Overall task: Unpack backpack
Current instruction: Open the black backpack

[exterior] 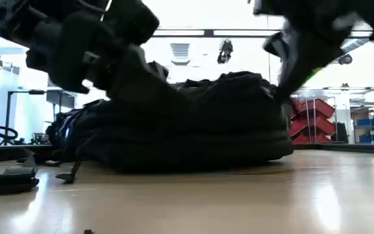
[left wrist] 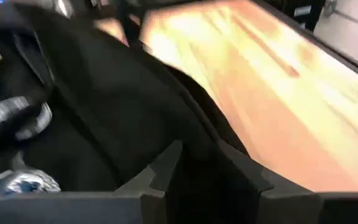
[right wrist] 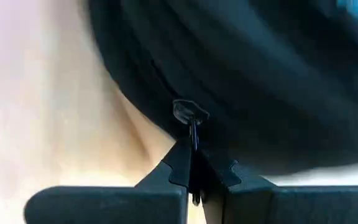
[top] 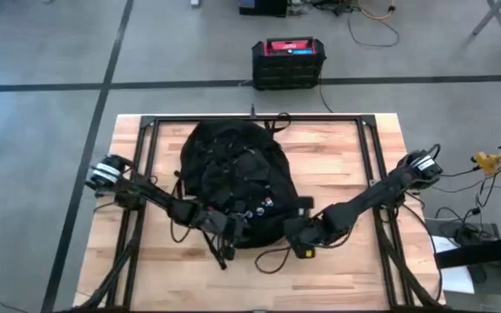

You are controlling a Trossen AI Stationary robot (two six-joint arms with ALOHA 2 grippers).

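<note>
At the backpack (top: 233,178)'s near edge, right claw (right wrist: 194,163) pinches its zipper pull (right wrist: 190,113); left claw (left wrist: 199,163) seemingly grips fabric.

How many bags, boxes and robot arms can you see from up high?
Large rounded black fabric backpack on the wooden table: 1
Black box with red top on the floor: 1
Dark robot arms, one ending in the left gripper, one in the right gripper: 2
Total: 4
</note>
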